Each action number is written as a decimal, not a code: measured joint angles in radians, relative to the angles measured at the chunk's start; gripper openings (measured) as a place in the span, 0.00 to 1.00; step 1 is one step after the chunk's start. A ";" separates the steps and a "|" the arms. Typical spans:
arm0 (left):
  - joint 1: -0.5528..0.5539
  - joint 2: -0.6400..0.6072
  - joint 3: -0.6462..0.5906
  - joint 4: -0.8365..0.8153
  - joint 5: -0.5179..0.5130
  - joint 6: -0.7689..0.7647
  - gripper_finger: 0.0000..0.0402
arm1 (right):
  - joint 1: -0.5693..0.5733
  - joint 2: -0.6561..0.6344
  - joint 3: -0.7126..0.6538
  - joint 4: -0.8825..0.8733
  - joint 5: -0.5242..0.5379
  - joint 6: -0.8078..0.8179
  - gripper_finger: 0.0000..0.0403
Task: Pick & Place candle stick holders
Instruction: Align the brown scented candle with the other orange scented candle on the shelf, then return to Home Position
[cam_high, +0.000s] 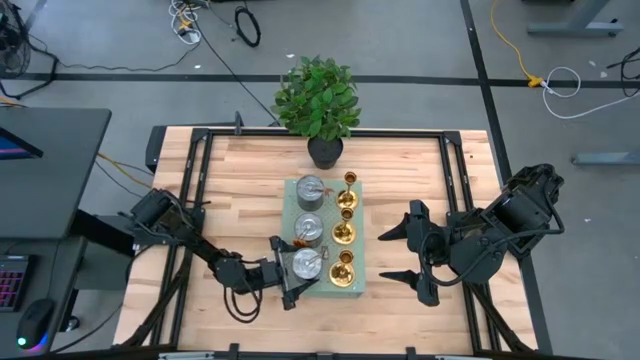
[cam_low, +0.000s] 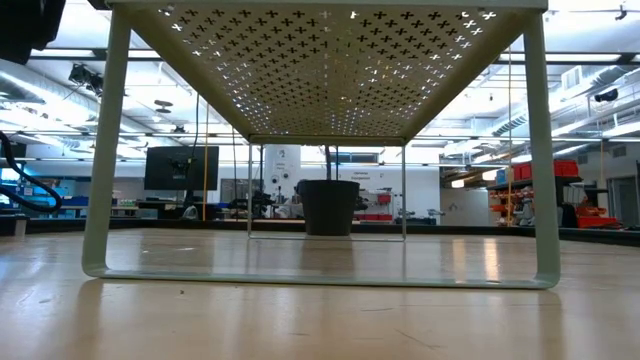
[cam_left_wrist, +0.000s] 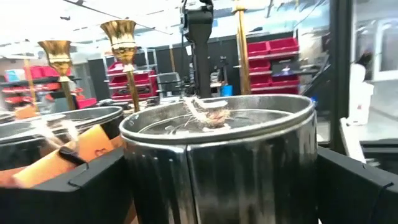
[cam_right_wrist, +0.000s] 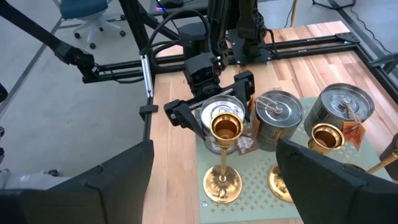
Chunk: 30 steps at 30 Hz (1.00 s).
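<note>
On the pale green perforated board (cam_high: 358, 283) in the middle of the wooden table (cam_high: 240, 180), six candle stick holders stand in two rows: three squat silver ones on the left, three slim gold ones on the right. At the near end, the left gripper (cam_high: 290, 272) reaches in from the left with its fingers (cam_left_wrist: 81, 186) spread on either side of the nearest silver holder (cam_high: 307, 263), close against its wall; whether they press it cannot be told. Just right of it stands the nearest gold holder (cam_high: 345, 268). Farther to the right, off the board, the right gripper (cam_high: 405, 255) hovers with its two fingers wide apart, holding nothing, pointed toward the gold row. Beyond come the middle silver holder (cam_high: 308, 228) and middle gold holder (cam_high: 343, 231), then the far silver holder (cam_high: 310, 190) and far gold holder (cam_high: 347, 196). A black-potted plant (cam_high: 320, 105) sits at the far edge.
</note>
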 joint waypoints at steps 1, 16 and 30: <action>0.001 0.000 0.000 0.000 0.014 -0.013 1.00 | 0.000 0.000 0.000 0.000 0.000 0.000 0.84; 0.001 -0.021 0.001 0.033 0.026 -0.004 1.00 | 0.000 0.000 0.000 0.000 0.002 0.000 0.84; 0.001 -0.093 0.005 0.027 0.053 0.039 1.00 | 0.000 0.000 0.000 0.000 0.002 0.000 0.84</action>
